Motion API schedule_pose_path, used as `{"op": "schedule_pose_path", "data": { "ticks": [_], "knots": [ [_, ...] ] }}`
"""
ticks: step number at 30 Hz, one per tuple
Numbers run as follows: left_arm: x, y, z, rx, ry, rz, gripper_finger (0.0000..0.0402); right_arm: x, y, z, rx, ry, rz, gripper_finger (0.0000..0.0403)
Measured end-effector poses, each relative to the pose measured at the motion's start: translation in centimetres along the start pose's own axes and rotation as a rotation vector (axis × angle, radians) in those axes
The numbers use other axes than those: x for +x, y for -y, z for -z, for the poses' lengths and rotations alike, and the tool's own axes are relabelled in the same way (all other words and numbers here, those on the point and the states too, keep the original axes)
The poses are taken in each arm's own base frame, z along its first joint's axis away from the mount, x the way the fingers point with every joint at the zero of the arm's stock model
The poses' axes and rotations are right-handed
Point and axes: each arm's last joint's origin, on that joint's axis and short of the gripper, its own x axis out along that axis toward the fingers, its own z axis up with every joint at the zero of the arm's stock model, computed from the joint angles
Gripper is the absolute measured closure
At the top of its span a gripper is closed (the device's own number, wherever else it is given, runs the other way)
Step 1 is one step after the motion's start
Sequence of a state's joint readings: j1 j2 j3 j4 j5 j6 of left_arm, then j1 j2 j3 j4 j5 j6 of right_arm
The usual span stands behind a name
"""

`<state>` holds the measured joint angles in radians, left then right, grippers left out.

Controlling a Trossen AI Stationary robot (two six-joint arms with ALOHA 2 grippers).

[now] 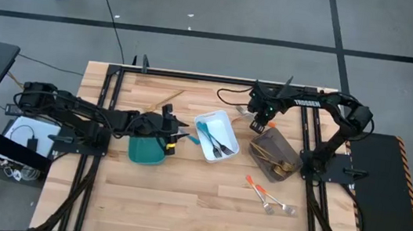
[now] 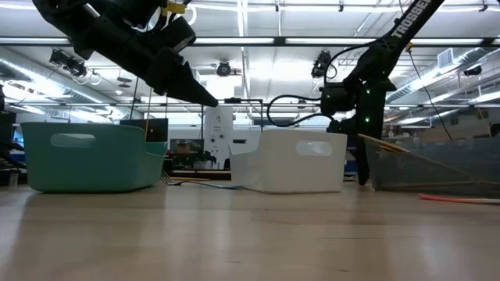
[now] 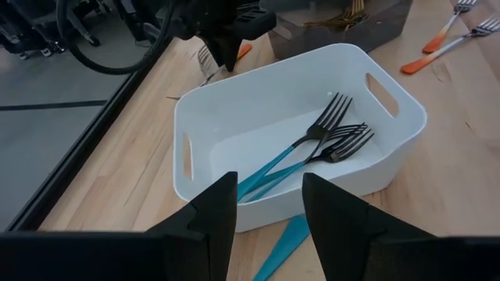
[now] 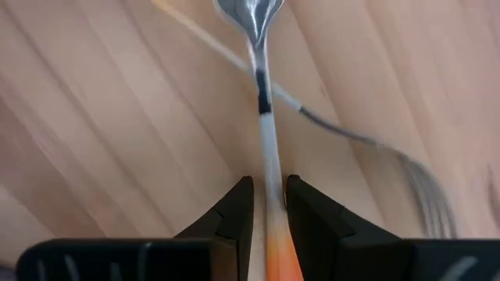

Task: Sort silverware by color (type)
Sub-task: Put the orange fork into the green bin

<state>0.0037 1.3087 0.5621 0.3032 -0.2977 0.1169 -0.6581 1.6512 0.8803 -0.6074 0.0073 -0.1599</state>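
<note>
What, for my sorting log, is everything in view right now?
teal tray: one, teal, left of centre
white tray: one, white, centre
blue-handled forks: at least two, inside white tray
blue handle: one, outside white tray, below left gripper
grey-brown tray: one, right of white tray
gold silverware: several, inside grey-brown tray
orange-handled pieces: about two, on table, front right
orange-handled spoon: one, in right gripper
left gripper: open, by white tray
right gripper: closing on spoon

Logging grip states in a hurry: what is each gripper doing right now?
Left gripper: open, empty, beside the white tray.
Right gripper: closing on an orange-handled spoon.
</note>
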Motion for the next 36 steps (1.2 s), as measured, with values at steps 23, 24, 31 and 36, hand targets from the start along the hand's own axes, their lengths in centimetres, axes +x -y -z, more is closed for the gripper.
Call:
{"op": "schedule_pose_path", "data": {
  "ticks": [23, 24, 31, 36],
  "knots": [
    [0.0, 0.0, -0.4, -0.063, 0.035, 0.000, 0.0247, -0.8, -0.2, -0.6, 0.018, -0.027, 0.015, 0.0383],
    [0.0, 0.1, -0.3, -0.062, 0.031, 0.001, 0.0247, -1.0, -0.3, -0.7, 0.018, -0.029, 0.014, 0.0383],
    [0.0, 0.1, -0.1, -0.063, 0.013, 0.002, 0.0247, -2.6, -0.3, -1.9, 0.037, -0.026, 0.011, 0.0384],
    [0.0, 0.1, -0.1, -0.064, 0.013, 0.002, 0.0247, -3.6, -0.5, -2.7, 0.036, -0.006, -0.012, 0.0384]
  ]
}}
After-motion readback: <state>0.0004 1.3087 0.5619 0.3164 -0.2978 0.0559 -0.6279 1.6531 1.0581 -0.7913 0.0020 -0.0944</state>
